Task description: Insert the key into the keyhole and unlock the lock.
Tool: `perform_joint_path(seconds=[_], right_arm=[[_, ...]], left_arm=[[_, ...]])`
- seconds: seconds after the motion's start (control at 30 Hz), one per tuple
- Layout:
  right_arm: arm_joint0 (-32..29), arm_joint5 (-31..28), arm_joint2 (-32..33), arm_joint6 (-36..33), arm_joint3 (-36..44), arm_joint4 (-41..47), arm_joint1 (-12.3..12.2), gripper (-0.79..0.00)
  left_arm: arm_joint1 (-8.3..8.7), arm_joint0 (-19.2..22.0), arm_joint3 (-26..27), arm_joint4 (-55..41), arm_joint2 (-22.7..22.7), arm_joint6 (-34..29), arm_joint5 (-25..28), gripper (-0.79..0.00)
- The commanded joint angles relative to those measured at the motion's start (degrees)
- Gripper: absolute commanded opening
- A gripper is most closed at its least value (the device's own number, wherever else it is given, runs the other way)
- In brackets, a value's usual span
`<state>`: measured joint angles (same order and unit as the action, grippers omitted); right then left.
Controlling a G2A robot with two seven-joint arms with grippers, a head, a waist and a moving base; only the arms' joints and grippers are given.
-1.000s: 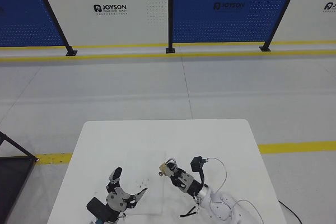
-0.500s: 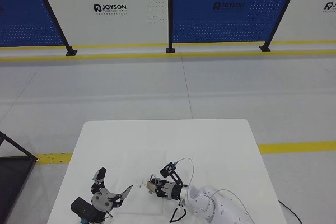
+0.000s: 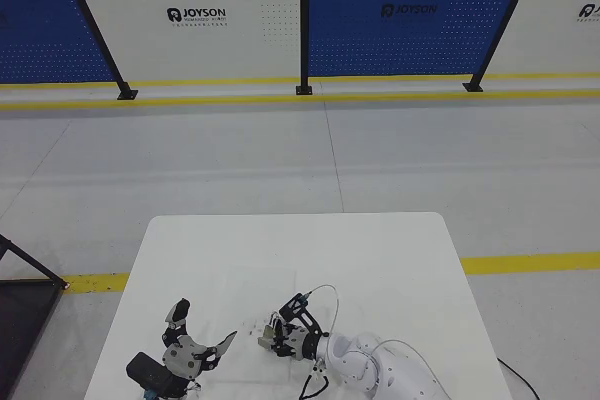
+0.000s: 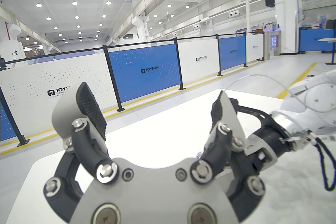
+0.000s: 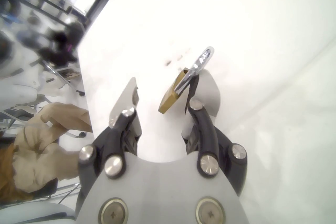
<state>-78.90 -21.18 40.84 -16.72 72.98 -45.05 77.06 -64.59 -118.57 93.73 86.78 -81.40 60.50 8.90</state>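
Observation:
A brass padlock (image 5: 172, 96) with a silver shackle (image 5: 202, 59) stands tilted between the fingers of my right gripper (image 5: 170, 76). It leans on one finger's pad (image 5: 193, 88), and a clear gap separates it from the other finger (image 5: 127, 96), so this gripper is open. From above, the right gripper (image 3: 276, 336) and the padlock (image 3: 269, 328) sit near the table's front, left of centre. My left gripper (image 3: 205, 322) is just left of them, open with nothing in it. In the left wrist view the ribbed pads of my left gripper (image 4: 155, 101) stand wide apart.
The white table (image 3: 280, 250) has free room across its far half. A thin cable loop (image 3: 320, 292) arches over the right arm, and a black cord (image 4: 324, 164) hangs from it. A black rack (image 3: 5, 265) stands off the table's left side.
The right gripper has moved left and toward the front edge, bringing the padlock along. The left gripper moved left, then held still.

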Motion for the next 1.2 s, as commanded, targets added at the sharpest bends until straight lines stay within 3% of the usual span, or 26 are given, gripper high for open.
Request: perform_joint_path(seconds=[0.0, 0.33, 0.57, 0.7, 1.17], right_arm=[[-0.2, 0.8, 0.1, -0.3, 1.1, -1.5, -0.2, 0.000], [-6.4, 5.3, 6.2, -2.0, 14.3, -10.2, -3.4, 0.000], [-19.1, 4.2, 18.8, -1.2, 31.5, -16.2, -7.7, 0.000], [-27.6, 1.2, 26.9, 2.7, 40.3, -17.0, -9.6, 0.000], [-28.9, 0.9, 28.0, 3.7, 41.2, -17.1, -9.8, -0.001]], left_arm=[[0.00, 0.0, 0.0, 0.0, 0.0, 0.0, 0.0, 0.000], [0.00, 0.0, 0.0, 0.0, 0.0, 0.0, 0.0, 0.000], [0.00, 0.0, 0.0, 0.0, 0.0, 0.0, 0.0, 0.000], [0.00, 0.0, 0.0, 0.0, 0.0, 0.0, 0.0, 0.000], [0.00, 0.0, 0.0, 0.0, 0.0, 0.0, 0.0, 0.000]])
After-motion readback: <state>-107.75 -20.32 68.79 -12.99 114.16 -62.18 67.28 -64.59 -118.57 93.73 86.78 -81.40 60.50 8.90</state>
